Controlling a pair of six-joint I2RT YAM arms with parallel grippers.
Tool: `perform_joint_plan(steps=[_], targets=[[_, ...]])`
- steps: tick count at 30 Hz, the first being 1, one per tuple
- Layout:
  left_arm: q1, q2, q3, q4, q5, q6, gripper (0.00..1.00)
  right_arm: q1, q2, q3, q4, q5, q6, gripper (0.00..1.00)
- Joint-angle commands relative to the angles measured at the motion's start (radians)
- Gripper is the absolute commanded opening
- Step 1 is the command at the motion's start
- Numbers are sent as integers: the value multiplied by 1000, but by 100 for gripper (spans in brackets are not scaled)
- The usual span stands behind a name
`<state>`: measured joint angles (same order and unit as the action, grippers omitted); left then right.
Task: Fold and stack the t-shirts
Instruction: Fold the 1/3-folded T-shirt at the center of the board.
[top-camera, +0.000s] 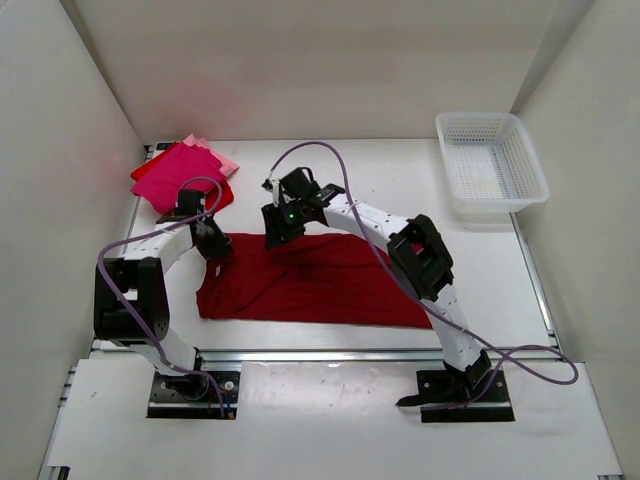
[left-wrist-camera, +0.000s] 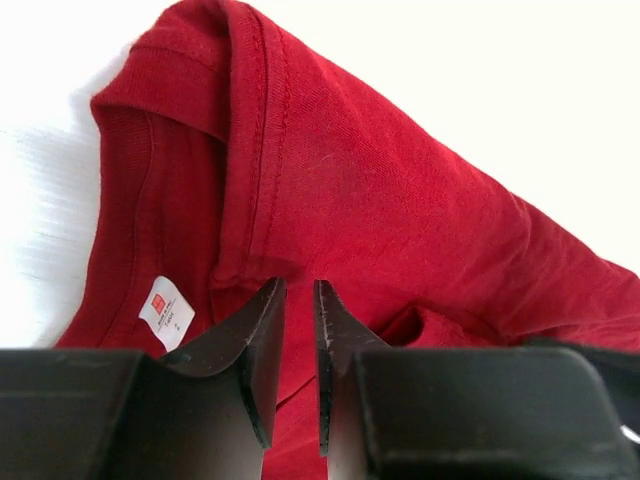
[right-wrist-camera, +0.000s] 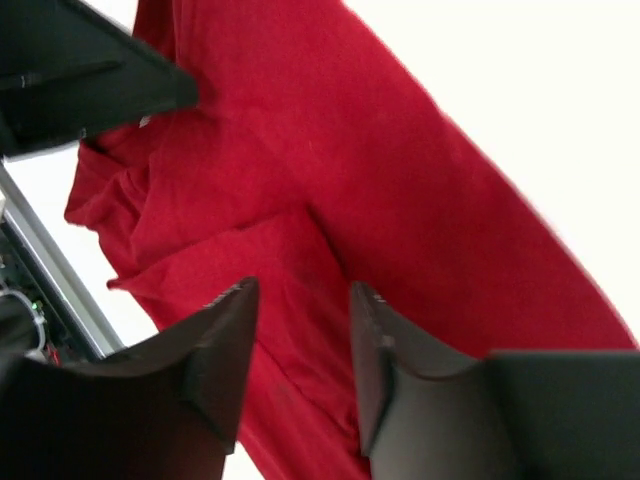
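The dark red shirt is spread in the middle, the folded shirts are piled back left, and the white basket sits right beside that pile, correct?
Only one part is wrong. The top view shows the white basket at the back right corner, well apart from the folded shirts at back left. The dark red shirt is spread in the middle.

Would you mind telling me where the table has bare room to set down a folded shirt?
Bare table lies along the far edge between the folded stack and the white basket, and right of the dark red shirt, in front of the basket. It is crowded at the shirt's far left edge, where the left gripper and right gripper stand.
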<state>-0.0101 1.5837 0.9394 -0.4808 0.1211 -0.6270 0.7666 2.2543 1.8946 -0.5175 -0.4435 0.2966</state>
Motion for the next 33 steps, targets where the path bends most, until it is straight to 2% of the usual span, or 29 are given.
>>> perform_joint_plan(steps=[1,7,17,18,19,22,25,30,33], targets=[[4,-8,6,22,19,29,28,10,21,103,1,0,-7,41],[-16,1,2,19,15,36,29,13,111,175,-3,-23,16,43],[-5,22,12,37,54,33,26,74,159,172,7,-50,44,40],[-8,21,13,34,48,32,26,73,166,173,10,-55,39,37],[-8,24,15,39,49,42,26,77,160,170,10,-52,41,28],[-7,38,19,33,51,42,26,82,160,182,-1,-44,42,11],[-4,56,36,30,35,53,25,92,134,198,-56,-20,26,0],[4,93,53,41,25,59,24,112,30,133,-87,3,1,0],[5,114,71,39,-1,67,24,129,-2,118,-163,6,-20,0]])
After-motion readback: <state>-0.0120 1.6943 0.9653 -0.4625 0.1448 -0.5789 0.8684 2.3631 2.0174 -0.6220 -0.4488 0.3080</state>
